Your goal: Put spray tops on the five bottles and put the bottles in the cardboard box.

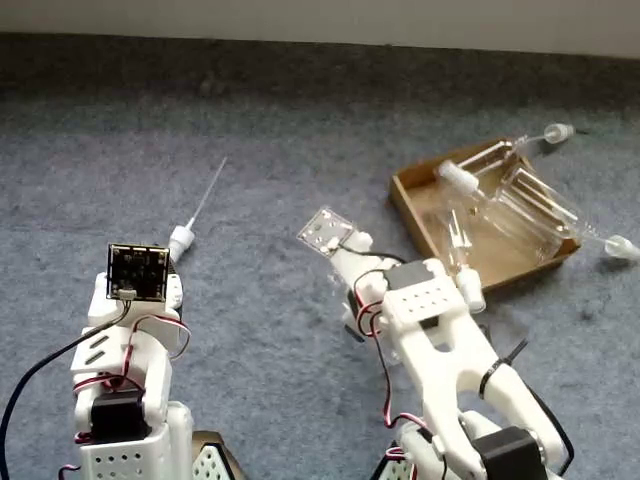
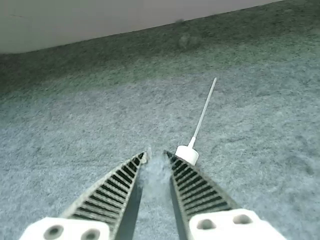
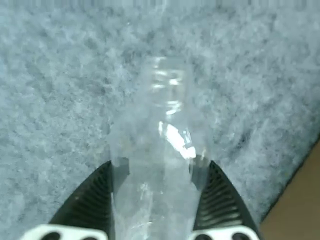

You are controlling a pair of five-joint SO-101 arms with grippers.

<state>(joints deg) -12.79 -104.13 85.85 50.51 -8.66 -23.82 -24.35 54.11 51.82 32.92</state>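
Surface: grey carpet-like cover over the desk point(image 1: 280, 130); pale wall strip along the far edge.
Left arm: I see it at the near left point(image 1: 125, 360), with its wrist camera board on top.
Left pincer point(image 2: 156, 156): spread a little, narrow gap, nothing between the fingers. Tips sit well above the carpet.
Spray top point(image 1: 181, 240): loose, lying flat on the carpet. White cap toward the left arm, thin tube pointing away toward the far edge.
Spray top vs left pincer: in the left wrist view the cap point(image 2: 188, 154) lies just beside one fingertip, on its outer side and not in the gap. I can't tell if they touch.
Right arm: near centre-right point(image 1: 450, 350), angled toward the middle of the desk.
Right pincer point(image 3: 159, 170): pinching a clear bottle point(image 3: 167, 110) across its body, a finger on each side.
Bottle: open neck, no top on it, pointing away from the wrist. It is over the carpet point(image 1: 325, 232), between the spray top and the box.
Box point(image 1: 405, 205): cardboard, far right, just beyond the right arm.
Box contents: several clear bottles point(image 1: 520, 205) lying inside with white tops on. I can't count them. Two tops poke out past the far and right rims.
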